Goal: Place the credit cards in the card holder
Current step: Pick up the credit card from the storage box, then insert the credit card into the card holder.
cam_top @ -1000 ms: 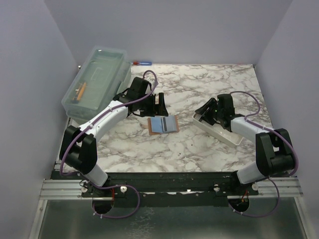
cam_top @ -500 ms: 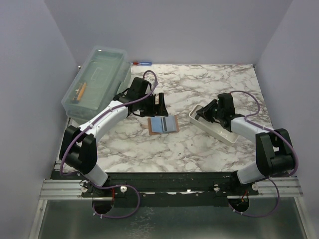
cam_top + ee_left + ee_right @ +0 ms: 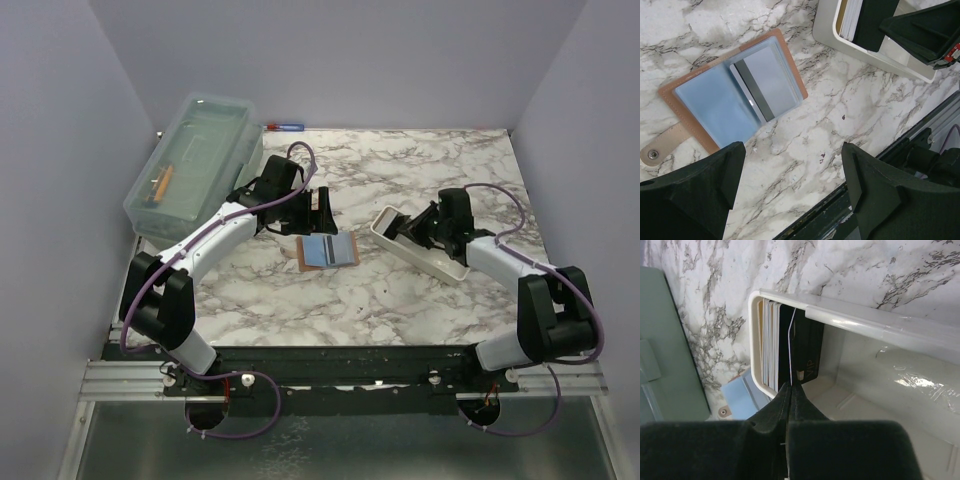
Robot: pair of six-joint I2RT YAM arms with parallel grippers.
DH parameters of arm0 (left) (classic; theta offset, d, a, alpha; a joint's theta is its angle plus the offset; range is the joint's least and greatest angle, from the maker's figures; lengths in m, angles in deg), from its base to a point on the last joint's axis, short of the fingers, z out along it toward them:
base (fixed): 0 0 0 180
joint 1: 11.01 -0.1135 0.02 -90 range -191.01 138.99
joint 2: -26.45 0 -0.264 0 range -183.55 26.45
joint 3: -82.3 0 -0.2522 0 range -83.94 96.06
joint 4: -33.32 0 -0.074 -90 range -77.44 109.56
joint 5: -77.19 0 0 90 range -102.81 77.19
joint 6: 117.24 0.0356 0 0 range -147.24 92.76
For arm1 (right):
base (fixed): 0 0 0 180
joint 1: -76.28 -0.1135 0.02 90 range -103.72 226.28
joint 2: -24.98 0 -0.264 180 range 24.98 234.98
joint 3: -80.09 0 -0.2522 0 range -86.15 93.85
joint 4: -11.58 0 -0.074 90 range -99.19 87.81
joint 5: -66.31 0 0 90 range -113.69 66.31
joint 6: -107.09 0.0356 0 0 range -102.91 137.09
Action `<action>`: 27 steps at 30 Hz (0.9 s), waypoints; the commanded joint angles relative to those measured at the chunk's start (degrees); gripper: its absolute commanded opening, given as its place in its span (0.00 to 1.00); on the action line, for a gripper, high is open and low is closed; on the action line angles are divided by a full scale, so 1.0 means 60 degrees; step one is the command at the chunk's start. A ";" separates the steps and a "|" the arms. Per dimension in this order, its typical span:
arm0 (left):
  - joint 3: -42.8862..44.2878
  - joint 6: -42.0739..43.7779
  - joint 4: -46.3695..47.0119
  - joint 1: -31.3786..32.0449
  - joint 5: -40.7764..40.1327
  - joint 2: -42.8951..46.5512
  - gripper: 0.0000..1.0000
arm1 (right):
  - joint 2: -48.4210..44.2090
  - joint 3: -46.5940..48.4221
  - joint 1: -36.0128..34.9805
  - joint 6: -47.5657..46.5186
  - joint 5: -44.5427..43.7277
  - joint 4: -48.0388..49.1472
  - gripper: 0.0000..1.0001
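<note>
The right claw (image 3: 790, 388) pinches one of the credit cards (image 3: 769, 340) in the tray (image 3: 865, 326). Next, lift it toward the card holder (image 3: 710, 100). Left claw (image 3: 791, 150): wide.

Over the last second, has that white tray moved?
Yes. The white tray has slid left, closer to the card holder, which lies where it was on the marble table.

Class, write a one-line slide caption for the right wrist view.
Right fingers closed on a card among the credit cards standing in the white tray.
</note>
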 commanded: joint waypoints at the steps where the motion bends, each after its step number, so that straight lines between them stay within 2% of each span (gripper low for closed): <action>1: -0.0102 0.0000 0.0174 -0.0007 -0.0014 -0.0090 0.84 | -0.0553 0.0305 0.0024 -0.0345 -0.0205 -0.0994 0.00; 4: -0.0129 -0.0106 0.0144 -0.0076 -0.0274 -0.0143 0.84 | -0.0918 0.0393 0.0028 -0.0985 -0.0149 -0.1298 0.00; 7: -0.0160 -0.0189 0.0020 -0.0175 -0.0610 -0.0267 0.85 | -0.1105 0.0628 0.0032 -0.2462 0.0417 -0.1176 0.00; 13: -0.0306 -0.0183 -0.0382 -0.0309 -0.0920 -0.0995 0.85 | -0.0239 0.2288 -0.0090 -0.4484 0.2162 -0.2043 0.00; 20: -0.0584 -0.0165 -0.0698 -0.0657 -0.1139 -0.1653 0.76 | 0.1721 0.3830 -0.0845 -0.4831 0.4810 -0.2448 0.00; 27: -0.0738 -0.0005 -0.1012 -0.0816 -0.1891 -0.2118 0.64 | 0.3766 0.5256 -0.1953 -0.4809 0.5366 -0.3136 0.00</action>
